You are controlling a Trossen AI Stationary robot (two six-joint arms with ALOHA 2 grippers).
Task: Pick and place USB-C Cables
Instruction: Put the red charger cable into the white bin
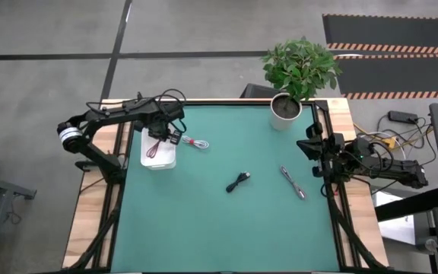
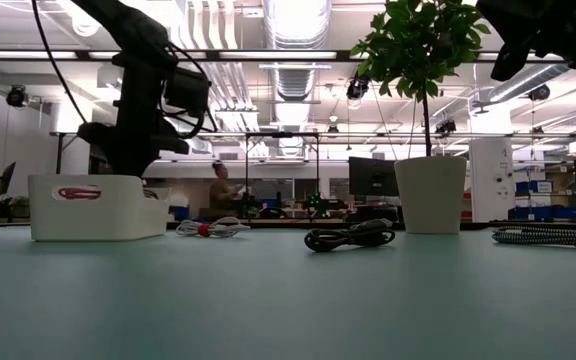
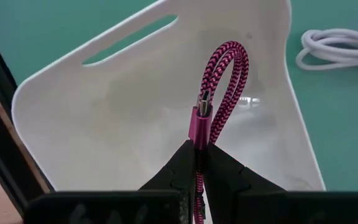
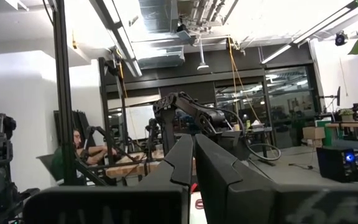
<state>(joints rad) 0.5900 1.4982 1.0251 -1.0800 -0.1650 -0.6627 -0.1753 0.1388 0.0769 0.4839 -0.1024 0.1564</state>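
Left gripper (image 3: 199, 163) holds the red cable (image 3: 219, 87) over the white tray (image 1: 159, 156).

Its jaws pinch the looped red cable above the tray at the table's far left. On the green mat, the white cable (image 1: 196, 142) lies just right of the tray, the black cable (image 1: 238, 182) mid-table, the grey cable (image 1: 293, 183) farther right. The right gripper (image 4: 192, 163) waits at the right edge, jaws closed, empty.

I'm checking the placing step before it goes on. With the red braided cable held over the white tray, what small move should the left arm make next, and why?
Probably open the left gripper to drop the red braided cable. Its fingers pinch the folded cable directly above the white rectangular tray, whose floor fills the left wrist view beneath it. The high view also shows the cable inside the tray's outline, so it should land inside.
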